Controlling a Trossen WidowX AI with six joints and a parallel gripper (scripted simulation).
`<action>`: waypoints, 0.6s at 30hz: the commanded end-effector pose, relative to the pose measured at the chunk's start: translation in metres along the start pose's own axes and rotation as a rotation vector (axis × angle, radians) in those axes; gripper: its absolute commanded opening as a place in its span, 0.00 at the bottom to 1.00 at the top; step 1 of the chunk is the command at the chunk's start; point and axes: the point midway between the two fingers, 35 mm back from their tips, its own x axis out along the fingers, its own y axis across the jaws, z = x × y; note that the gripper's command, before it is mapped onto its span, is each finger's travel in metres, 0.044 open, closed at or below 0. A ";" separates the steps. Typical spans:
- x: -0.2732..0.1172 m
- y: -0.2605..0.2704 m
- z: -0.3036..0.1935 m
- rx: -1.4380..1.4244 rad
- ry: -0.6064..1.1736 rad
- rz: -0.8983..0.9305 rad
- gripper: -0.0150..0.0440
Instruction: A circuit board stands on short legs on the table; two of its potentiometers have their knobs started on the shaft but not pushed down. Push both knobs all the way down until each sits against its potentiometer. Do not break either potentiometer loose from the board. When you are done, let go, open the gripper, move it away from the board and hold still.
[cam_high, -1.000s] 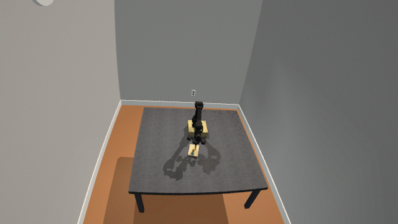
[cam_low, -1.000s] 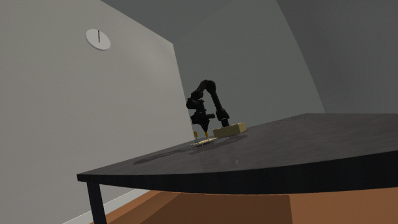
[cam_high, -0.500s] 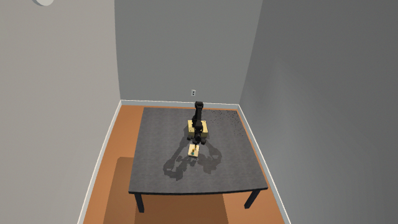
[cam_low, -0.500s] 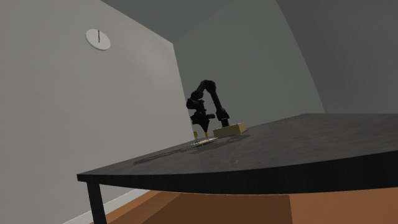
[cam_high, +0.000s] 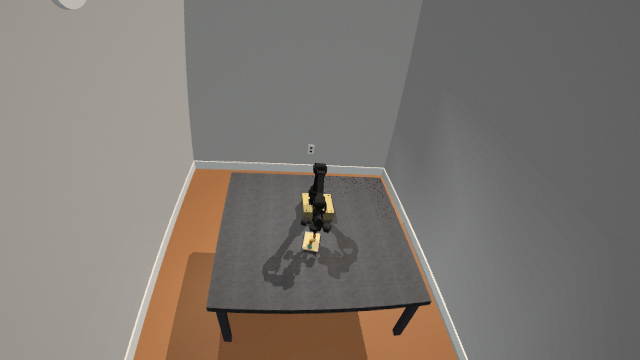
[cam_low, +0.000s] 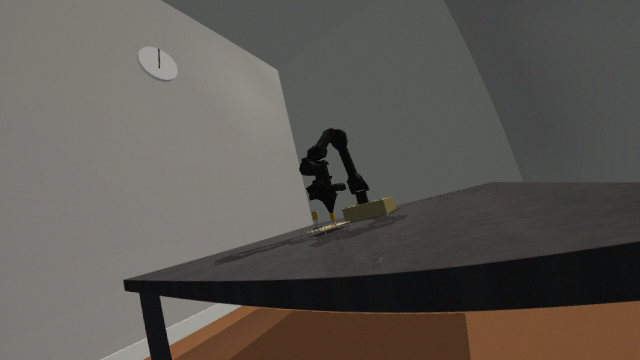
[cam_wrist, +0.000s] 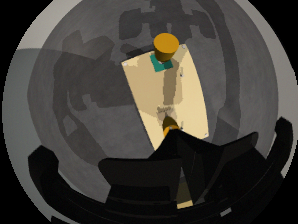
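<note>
The cream circuit board (cam_high: 316, 245) (cam_wrist: 194, 100) stands on the table in front of the arm. One orange knob (cam_wrist: 166, 44) (cam_low: 314, 215) stands high above a teal potentiometer (cam_wrist: 159, 64) at the board's end farther from the arm. The other orange knob (cam_wrist: 170, 123) (cam_low: 332, 217) is at the end nearer the arm, partly hidden by the fingers in the wrist view. My gripper (cam_wrist: 173, 132) (cam_low: 332, 211) is shut and empty, pointing down with its tips at or just above the top of this nearer knob. Contact and this knob's potentiometer cannot be made out.
The arm stands on a yellow block (cam_high: 328, 213) (cam_low: 372, 210) behind the board. The dark table (cam_high: 260, 200) (cam_low: 450, 230) carries the board and the block, and shadows of the arm fall around the board. Small dark specks lie near the table's far right corner.
</note>
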 end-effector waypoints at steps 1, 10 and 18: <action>0.002 0.001 0.001 -0.002 0.000 0.005 0.25; 0.004 0.001 0.001 -0.002 0.000 0.005 0.25; 0.004 0.001 0.001 -0.002 0.000 0.005 0.25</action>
